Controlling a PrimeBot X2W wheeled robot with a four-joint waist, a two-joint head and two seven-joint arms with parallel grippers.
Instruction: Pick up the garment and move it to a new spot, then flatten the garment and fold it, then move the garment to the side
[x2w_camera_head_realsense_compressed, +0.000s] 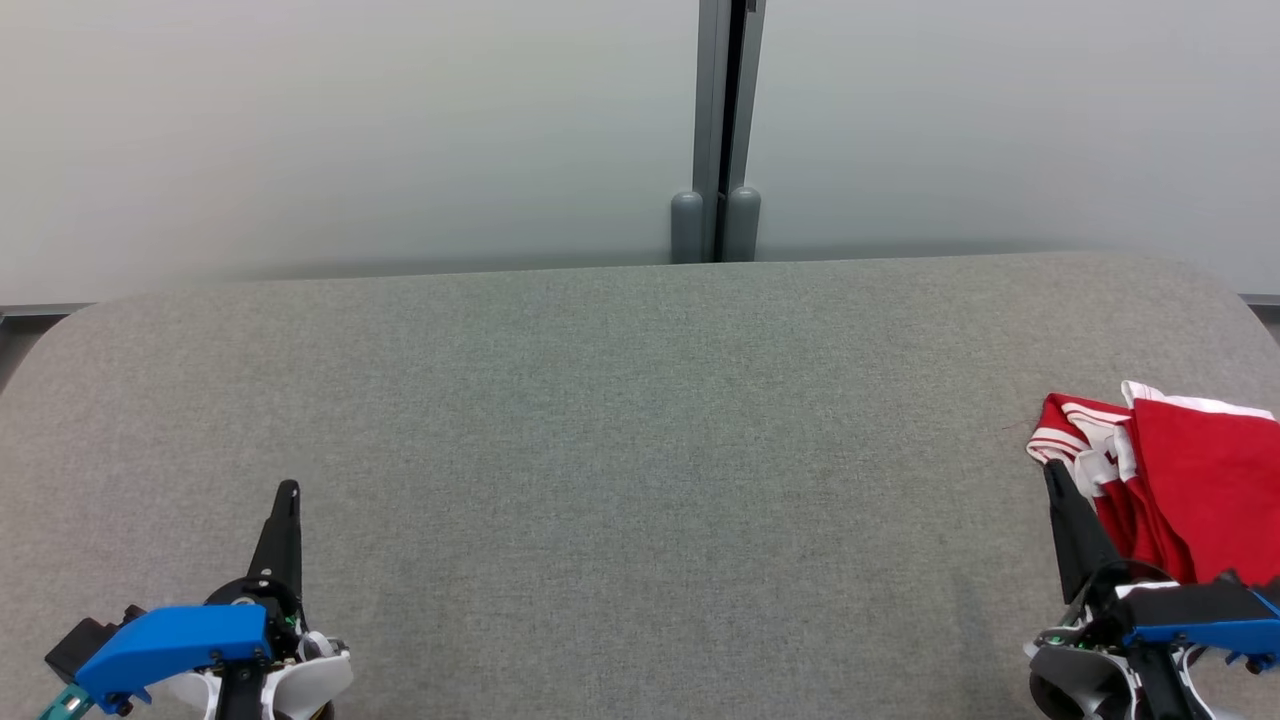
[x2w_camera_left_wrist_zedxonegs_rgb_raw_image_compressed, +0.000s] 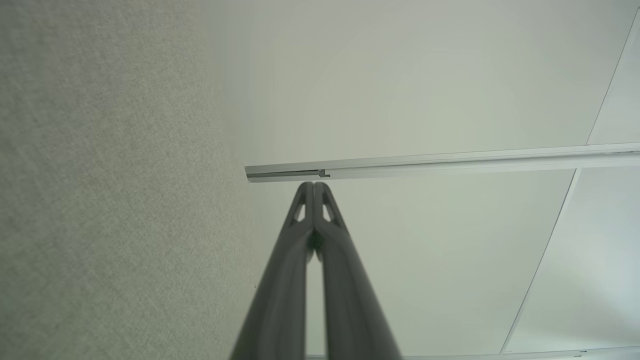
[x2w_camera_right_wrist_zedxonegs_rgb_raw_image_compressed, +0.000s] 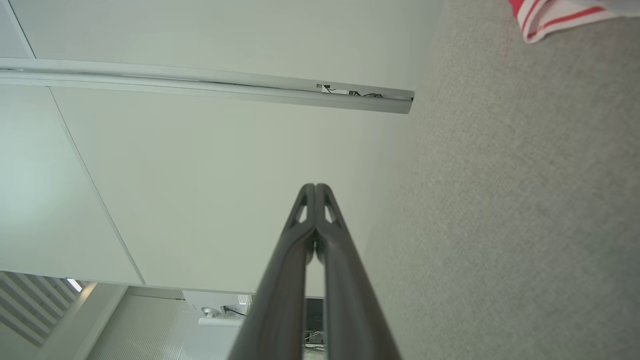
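The left gripper (x2w_camera_head_realsense_compressed: 287, 495) and right gripper (x2w_camera_head_realsense_compressed: 1056, 482) sit above the grey table (x2w_camera_head_realsense_compressed: 640, 450), fingers pressed together on nothing; both wrist views show the tips meeting. The red, white-striped garment (x2w_camera_head_realsense_compressed: 1195, 480) lies folded at the table's right edge, just beside the right gripper. The right wrist view catches its striped edge; the left wrist view has table and wall (x2w_camera_left_wrist_zedxonegs_rgb_raw_image_compressed: 425, 75).

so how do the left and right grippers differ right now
The left gripper sits over bare grey table, far from the red garment; the right gripper sits close beside the garment. The left gripper leans rightward, the right gripper leftward. Both have jaws shut, empty.
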